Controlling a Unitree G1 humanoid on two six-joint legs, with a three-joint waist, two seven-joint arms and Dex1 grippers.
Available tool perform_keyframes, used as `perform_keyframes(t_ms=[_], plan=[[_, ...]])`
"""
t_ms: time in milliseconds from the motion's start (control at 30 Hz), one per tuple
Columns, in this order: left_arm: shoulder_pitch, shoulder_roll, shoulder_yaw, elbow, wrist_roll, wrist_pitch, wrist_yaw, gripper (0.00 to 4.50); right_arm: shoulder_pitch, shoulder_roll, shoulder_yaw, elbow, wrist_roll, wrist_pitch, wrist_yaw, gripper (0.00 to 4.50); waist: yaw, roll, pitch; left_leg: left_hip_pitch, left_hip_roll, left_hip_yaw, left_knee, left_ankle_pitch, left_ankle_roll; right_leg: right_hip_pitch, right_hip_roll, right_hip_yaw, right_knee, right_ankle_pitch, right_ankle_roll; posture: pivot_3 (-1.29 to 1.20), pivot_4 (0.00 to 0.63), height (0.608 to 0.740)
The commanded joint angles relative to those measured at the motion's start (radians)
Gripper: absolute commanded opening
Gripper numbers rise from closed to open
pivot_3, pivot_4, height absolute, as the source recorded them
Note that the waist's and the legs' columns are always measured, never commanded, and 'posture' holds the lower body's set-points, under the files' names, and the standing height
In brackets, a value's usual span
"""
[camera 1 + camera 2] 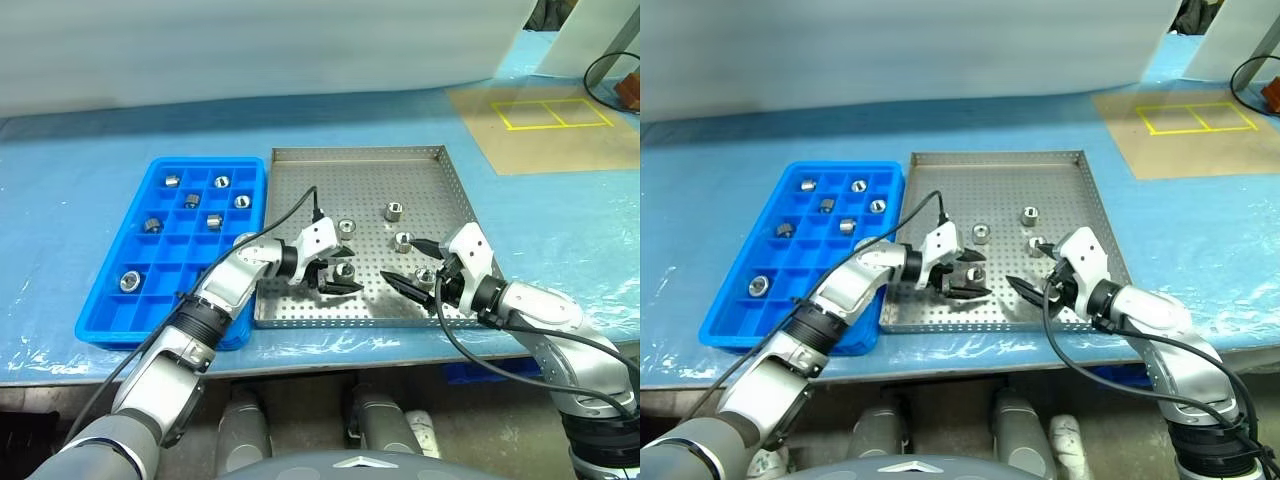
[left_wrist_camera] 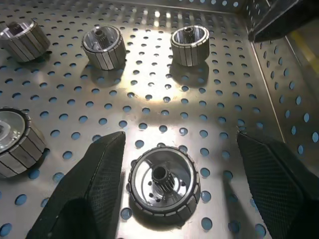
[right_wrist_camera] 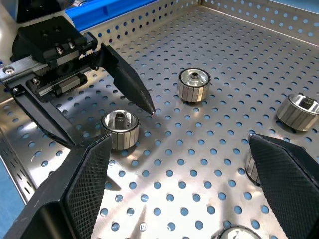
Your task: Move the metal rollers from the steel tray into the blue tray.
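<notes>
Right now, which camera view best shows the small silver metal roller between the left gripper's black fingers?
The left wrist view: the roller sits close, hub visible. The right wrist view shows it sideways; head views show it tiny.

— Where are we, then? We read it as a workshop or a factory test bench, not a home.

— Agreed. We see a long worktable under a crinkled blue plastic sheet [image 1: 90, 190], and a plain white panel [image 1: 250, 40] standing along its far edge.

— The parts say industry too: a shallow perforated silver steel tray [image 1: 360, 165] beside a bright blue plastic tray with square compartments [image 1: 120, 320], both holding small ribbed silver metal rollers [image 1: 394, 211].

— And at the far right we notice yellow tape marking rectangles on a brown board [image 1: 555, 113], with a black cable [image 1: 600, 70] looping near it.
</notes>
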Motion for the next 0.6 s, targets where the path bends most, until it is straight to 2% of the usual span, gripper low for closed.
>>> perform_keyframes(t_ms=[33,200,400,600], plan=[[-0.027,-0.009,-0.010,0.016,0.026,0.001,0.000,3.73,0.014,-0.011,-0.038,-0.068,0.027,0.005,-0.017,4.50,-0.004,0.000,0.000,0.000,0.000,0.000,0.000,0.000,0.000,0.000,0.000,0.000,0.000,0.000,0.000,-0.50,0.150,0.740],[-0.030,-0.023,-0.004,0.038,0.041,0.014,0.004,3.73,0.024,-0.014,-0.037,-0.073,0.031,0.005,-0.031,4.50,-0.014,0.000,0.000,0.000,0.000,0.000,0.000,0.000,0.001,0.000,0.000,0.000,0.000,0.000,0.000,-0.51,0.150,0.740],[-0.024,-0.038,0.020,0.016,0.025,0.051,0.003,1.76,0.017,-0.017,-0.023,-0.065,0.027,-0.002,-0.037,4.50,-0.019,0.000,0.000,0.000,0.000,0.000,0.001,-0.001,0.001,0.000,0.000,0.000,0.000,0.000,0.000,-0.50,0.150,0.740],[-0.002,-0.040,0.052,-0.056,0.012,0.117,0.062,1.74,-0.021,-0.019,0.000,-0.033,0.024,-0.013,-0.020,4.50,-0.019,0.000,0.000,0.000,0.000,0.000,0.001,-0.001,0.001,0.001,0.000,0.000,-0.001,0.000,0.000,-0.45,0.150,0.740]])
